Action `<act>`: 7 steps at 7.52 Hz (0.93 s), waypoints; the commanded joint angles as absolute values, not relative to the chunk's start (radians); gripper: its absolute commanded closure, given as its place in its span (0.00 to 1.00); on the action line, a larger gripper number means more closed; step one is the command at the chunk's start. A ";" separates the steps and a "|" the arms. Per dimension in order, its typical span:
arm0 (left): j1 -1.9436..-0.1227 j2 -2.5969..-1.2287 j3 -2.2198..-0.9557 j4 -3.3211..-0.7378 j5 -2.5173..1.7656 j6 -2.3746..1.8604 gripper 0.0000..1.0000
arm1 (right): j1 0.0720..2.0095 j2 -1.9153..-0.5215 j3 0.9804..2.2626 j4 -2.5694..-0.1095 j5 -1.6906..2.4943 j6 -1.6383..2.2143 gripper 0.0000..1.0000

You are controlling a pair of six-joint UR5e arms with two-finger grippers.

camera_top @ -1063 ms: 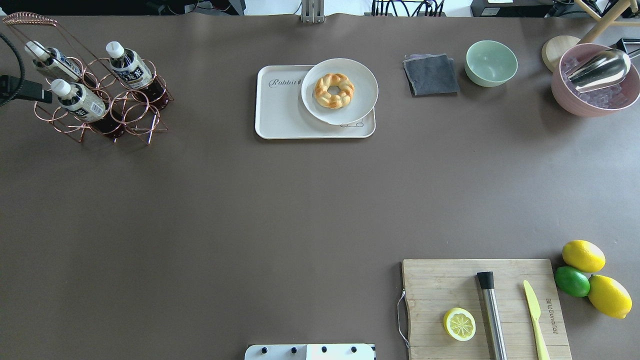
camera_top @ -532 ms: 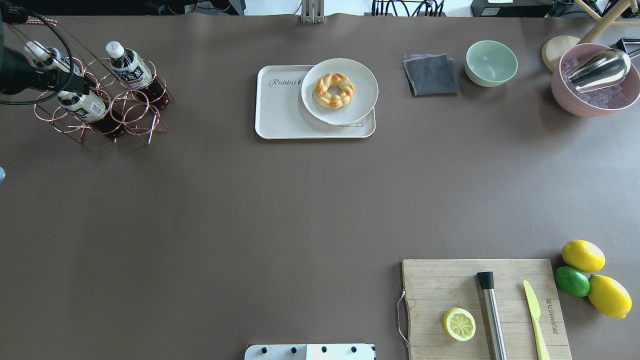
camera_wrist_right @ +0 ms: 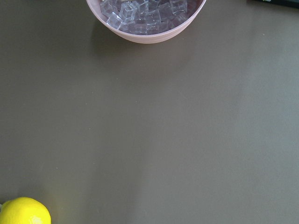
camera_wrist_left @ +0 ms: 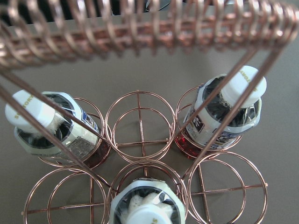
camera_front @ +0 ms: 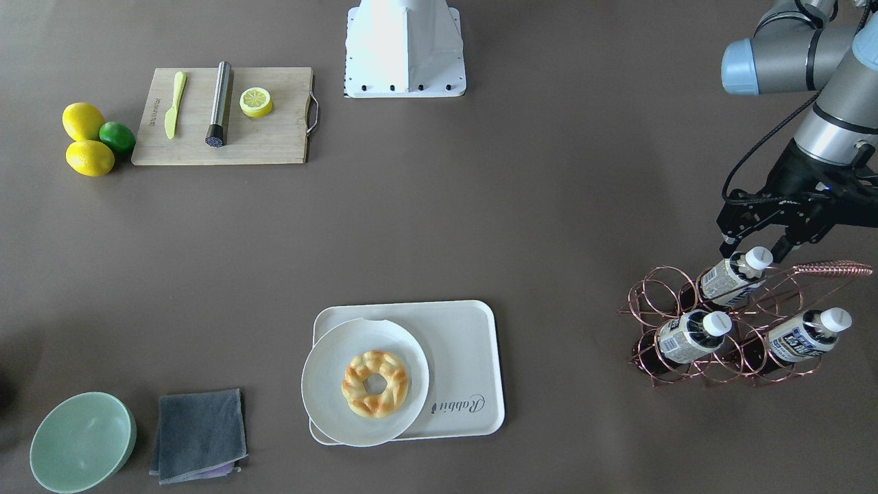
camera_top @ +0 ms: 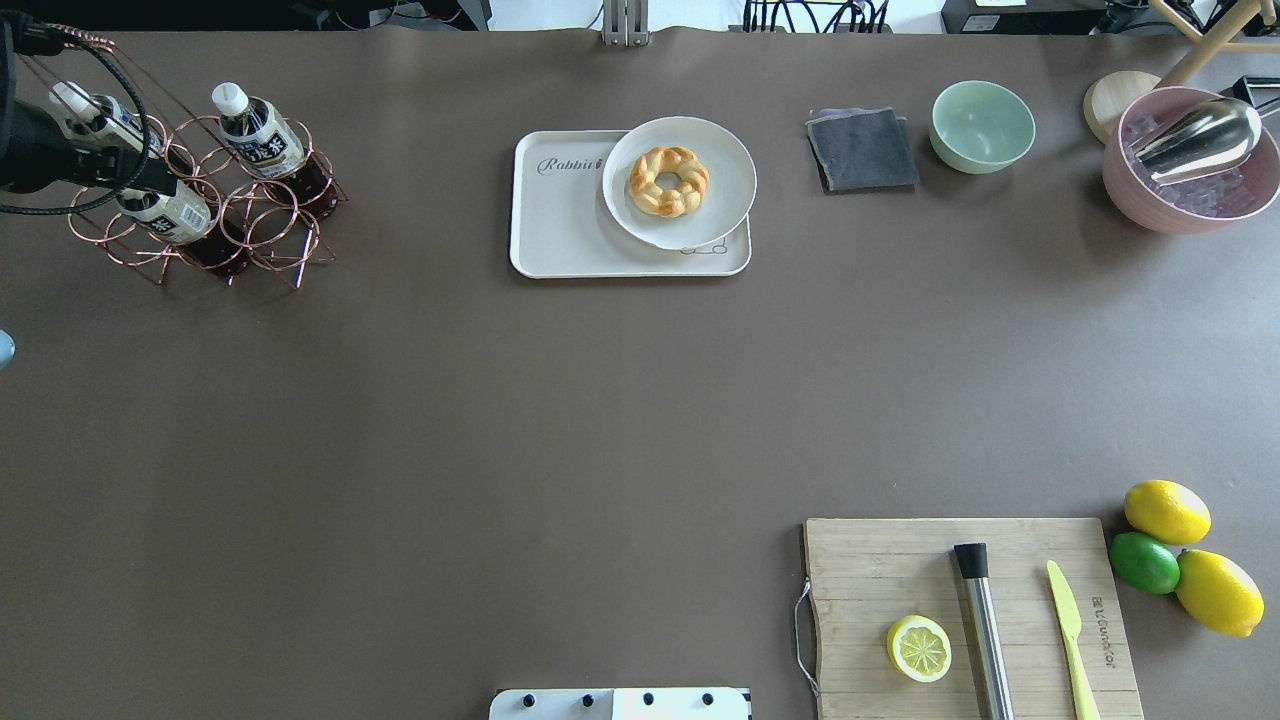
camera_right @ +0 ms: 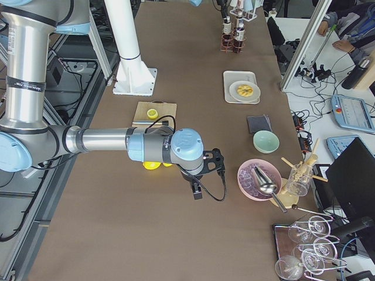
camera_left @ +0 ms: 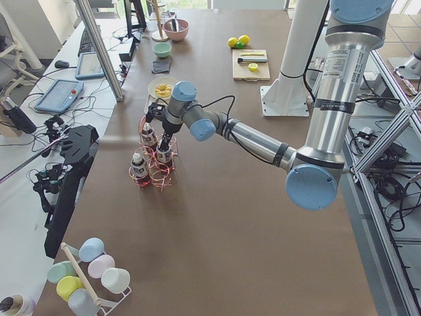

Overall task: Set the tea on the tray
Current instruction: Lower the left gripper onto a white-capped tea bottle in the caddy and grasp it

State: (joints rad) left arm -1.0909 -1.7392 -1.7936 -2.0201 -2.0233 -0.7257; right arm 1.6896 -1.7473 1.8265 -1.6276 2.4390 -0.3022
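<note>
Three tea bottles stand tilted in a copper wire rack (camera_top: 270, 225) at the far left of the table. My left gripper (camera_front: 753, 245) is open, its fingers on either side of the white cap of the tea bottle (camera_front: 730, 276) nearest the robot, without closing on it. In the overhead view the left gripper (camera_top: 135, 180) hides that cap. The other two bottles (camera_top: 258, 130) (camera_top: 100, 115) stand free. The off-white tray (camera_top: 560, 235) lies at the far middle. My right gripper (camera_right: 197, 190) hangs low over the table near the pink bowl; I cannot tell whether it is open or shut.
A white plate (camera_top: 725, 185) with a doughnut covers the tray's right half; its left part is bare. The rack's coiled handle (camera_wrist_left: 149, 23) arches over the bottles. A cutting board (camera_top: 870, 570), lemons, a grey cloth (camera_top: 862, 150), a green bowl (camera_top: 983, 125) and a pink ice bowl (camera_top: 1150, 200) lie to the right.
My left gripper has come in from the table's left edge over the rack and now sits at the cap of the near bottle. The bottles and the tray have not moved.
</note>
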 commanded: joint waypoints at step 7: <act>-1.218 -1.761 -1.889 -1.904 -2.104 -0.723 1.00 | 1.689 -1.747 1.825 -1.626 2.468 -0.302 0.00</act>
